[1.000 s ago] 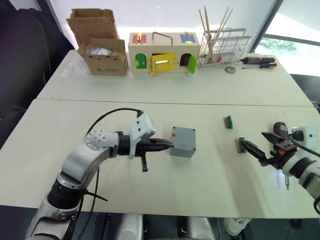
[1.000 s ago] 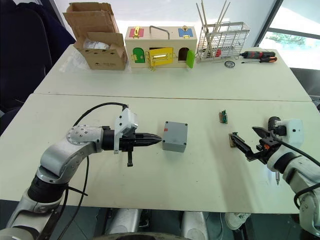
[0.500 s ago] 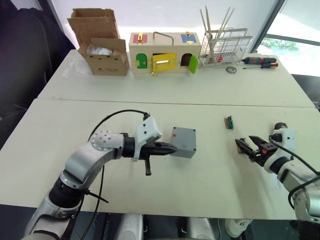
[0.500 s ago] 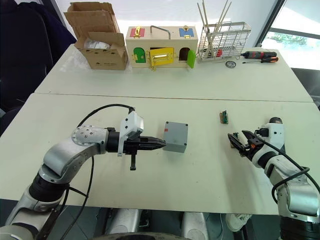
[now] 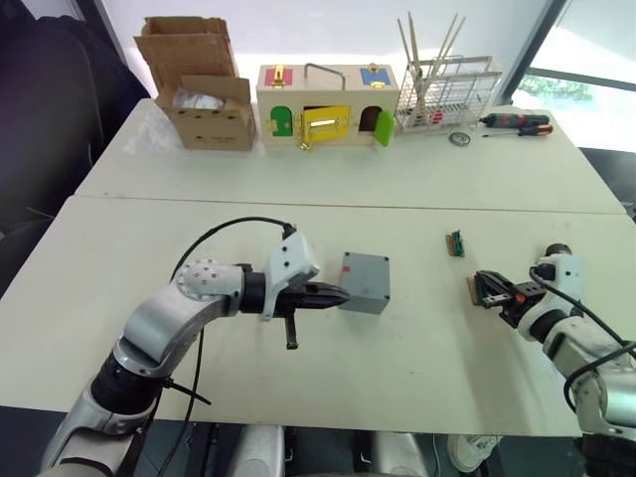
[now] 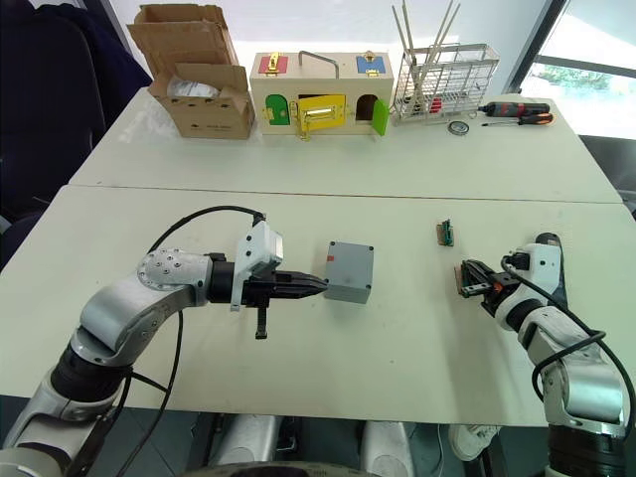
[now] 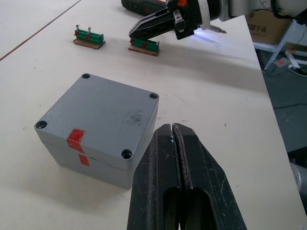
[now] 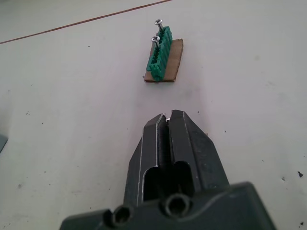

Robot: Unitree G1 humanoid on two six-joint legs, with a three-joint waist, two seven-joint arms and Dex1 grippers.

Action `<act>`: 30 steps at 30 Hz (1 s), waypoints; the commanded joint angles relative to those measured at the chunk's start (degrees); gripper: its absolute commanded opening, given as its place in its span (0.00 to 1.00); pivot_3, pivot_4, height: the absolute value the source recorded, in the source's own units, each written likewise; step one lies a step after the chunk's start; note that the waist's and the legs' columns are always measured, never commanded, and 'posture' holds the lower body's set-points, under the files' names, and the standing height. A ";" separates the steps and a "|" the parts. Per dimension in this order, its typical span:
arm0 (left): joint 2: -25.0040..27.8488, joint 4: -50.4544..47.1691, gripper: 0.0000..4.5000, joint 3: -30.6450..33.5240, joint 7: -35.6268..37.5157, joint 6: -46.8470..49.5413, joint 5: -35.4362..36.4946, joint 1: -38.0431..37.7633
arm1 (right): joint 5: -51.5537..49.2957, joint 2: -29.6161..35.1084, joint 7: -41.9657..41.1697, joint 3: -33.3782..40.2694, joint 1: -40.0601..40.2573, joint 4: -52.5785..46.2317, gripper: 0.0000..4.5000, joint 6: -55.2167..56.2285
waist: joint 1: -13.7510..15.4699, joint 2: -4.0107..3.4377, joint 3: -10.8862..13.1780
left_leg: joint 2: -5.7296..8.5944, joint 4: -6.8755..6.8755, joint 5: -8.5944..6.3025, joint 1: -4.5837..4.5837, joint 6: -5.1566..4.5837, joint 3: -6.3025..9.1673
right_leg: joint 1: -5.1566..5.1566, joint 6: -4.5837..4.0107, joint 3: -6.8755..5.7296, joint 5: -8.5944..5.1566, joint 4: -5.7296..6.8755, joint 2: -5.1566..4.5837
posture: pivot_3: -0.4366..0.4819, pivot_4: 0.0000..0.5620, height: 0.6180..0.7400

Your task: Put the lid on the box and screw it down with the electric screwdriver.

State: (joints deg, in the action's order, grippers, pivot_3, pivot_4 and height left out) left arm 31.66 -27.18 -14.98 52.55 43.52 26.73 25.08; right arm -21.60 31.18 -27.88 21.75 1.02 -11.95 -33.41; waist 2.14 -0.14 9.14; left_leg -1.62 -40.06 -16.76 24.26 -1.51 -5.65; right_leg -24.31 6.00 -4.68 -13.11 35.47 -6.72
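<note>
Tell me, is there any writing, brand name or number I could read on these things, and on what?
None can be read.
Grey box: a plain red tape mark across the lid seam, no letters.
Cardboard box: small dark print on its front, too small to read.
Wooden latch box: coloured doors, no legible text.
</note>
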 commanded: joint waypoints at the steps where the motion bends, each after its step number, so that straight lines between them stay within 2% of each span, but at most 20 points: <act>1: 0.34 -1.39 0.00 -0.06 -0.09 -0.12 0.59 0.42 | -0.84 -0.22 0.24 0.78 -0.03 -1.26 0.01 0.84 | 0.00 0.00 0.00 | 0.00 0.00 0.00 0.00 0.00 0.00 | 0.00 0.00 0.00 0.00 0.00 0.00 | 0.48 0.27 0.90; 11: 0.31 0.07 0.00 0.32 0.22 -0.55 0.75 0.76 | -4.23 0.82 2.03 4.24 -1.36 -6.84 0.01 -1.06 | -0.03 0.00 0.00 | 0.00 0.00 0.01 0.00 0.01 0.00 | 0.00 0.00 0.00 0.00 0.00 0.00 | 0.48 0.27 0.90; 16: -0.35 5.75 0.00 3.03 -1.22 -2.67 -0.70 3.33 | -8.15 2.00 2.62 4.53 -4.13 -12.82 0.01 -4.93 | -0.02 0.00 0.00 | 0.00 -0.01 -0.01 0.00 -0.02 0.00 | 0.00 0.00 0.00 0.00 0.01 0.00 | 0.48 0.27 0.90; 21: 2.23 7.83 0.00 5.05 -0.26 -2.65 -0.36 3.08 | -13.47 2.68 0.26 -3.52 -10.31 -18.07 0.01 -11.04 | -0.67 0.00 0.00 | -0.02 0.05 -0.07 -0.01 -0.12 0.01 | -0.02 0.00 -0.01 0.00 0.00 0.02 | 0.48 0.27 0.90; 25: 3.56 8.09 0.00 5.90 -0.23 -2.36 0.03 1.68 | -13.42 1.95 -2.92 -11.06 -14.46 -16.30 0.01 -11.32 | -0.89 0.00 0.00 | -0.01 0.04 -0.06 0.02 -0.11 0.02 | -0.02 0.00 -0.01 0.00 -0.02 0.01 | 0.48 0.27 0.90; 30: 4.33 6.76 0.00 6.38 -0.88 -1.80 0.17 0.11 | -11.64 2.19 -5.44 -15.60 -14.79 -14.36 0.01 -9.85 | -0.97 0.01 0.01 | 0.00 0.03 0.01 0.07 0.02 -0.02 | -0.02 0.01 -0.01 0.01 -0.11 -0.03 | 0.48 0.27 0.90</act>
State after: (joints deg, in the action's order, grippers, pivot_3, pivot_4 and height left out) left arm 35.69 -18.22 -9.98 51.96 41.96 26.37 25.01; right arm -33.65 32.97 -32.62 6.13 -13.50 -25.82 -44.77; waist 1.17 -0.14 9.14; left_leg -1.62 -40.04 -16.74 24.33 -1.49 -5.66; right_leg -24.33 6.01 -4.69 -13.11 35.36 -6.75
